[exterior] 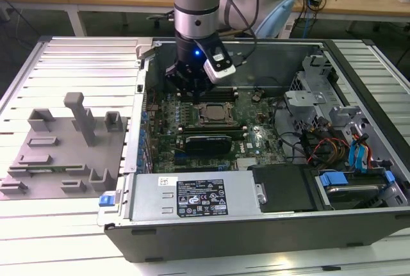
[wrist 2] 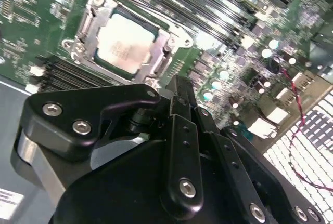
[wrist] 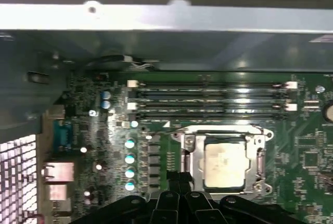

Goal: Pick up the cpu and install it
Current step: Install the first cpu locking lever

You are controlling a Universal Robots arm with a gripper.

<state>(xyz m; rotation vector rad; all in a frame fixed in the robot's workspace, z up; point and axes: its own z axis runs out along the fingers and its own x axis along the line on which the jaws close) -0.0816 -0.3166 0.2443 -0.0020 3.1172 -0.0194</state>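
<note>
we are viewing the open computer case (exterior: 211,237) lying on its side on the slatted table (exterior: 77,58), with the arm reaching down into it. the gripper (exterior: 187,93) is hovering above the motherboard (exterior: 256,138), just beside the socket frame (exterior: 213,113), on that frame's side toward the exterior view's left. in both wrist views we are seeing the gripper (wrist 2: 179,84) (wrist: 182,181) with its fingers drawn together, and nothing is sitting between them. the cpu (wrist 2: 125,42) is lying flat inside the socket frame (wrist 2: 88,21), with its silver top facing up. in the first wrist view the cpu (wrist: 225,166) is showing near the fingertips but apart from them. the memory slots (wrist: 208,99) are running alongside the socket. the grey fixture plate (exterior: 64,154) is resting on the table, outside the case, on the exterior view's left.
</note>
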